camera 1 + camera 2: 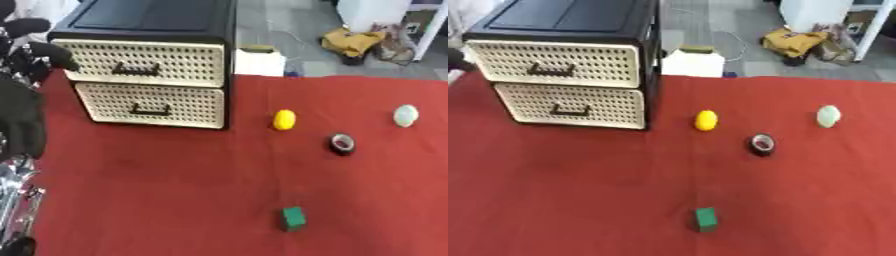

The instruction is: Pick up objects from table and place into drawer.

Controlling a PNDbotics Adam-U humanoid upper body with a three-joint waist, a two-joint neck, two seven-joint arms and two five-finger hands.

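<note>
Fingers of the robot's left hand (24, 117) show distinctly at the left edge of the left eye view, raised beside the cabinet, and they are spread open; nothing is seen in its hold. Just to the right of that hand stands the drawer unit (149, 75), a black frame with two cream perforated fronts, the upper drawer (140, 62) and the lower drawer (153, 104), both closed, each with a dark handle. The unit sits on the far left part of the red tablecloth (579, 190). Farther right of the hand, well apart from it, a yellow ball (283, 120) lies on the cloth to the right of the cabinet, with open cloth between them. Beyond it to the right, and a little nearer the robot, is a small black roll of tape (342, 144), lying flat. Farthest from the hand, near the right side, rests a pale green ball (405, 115). Nearer the robot, below the yellow ball, a small green block (293, 218) stands alone on the cloth. All four objects lie apart from one another and outside the drawers. The right hand appears in neither view.
</note>
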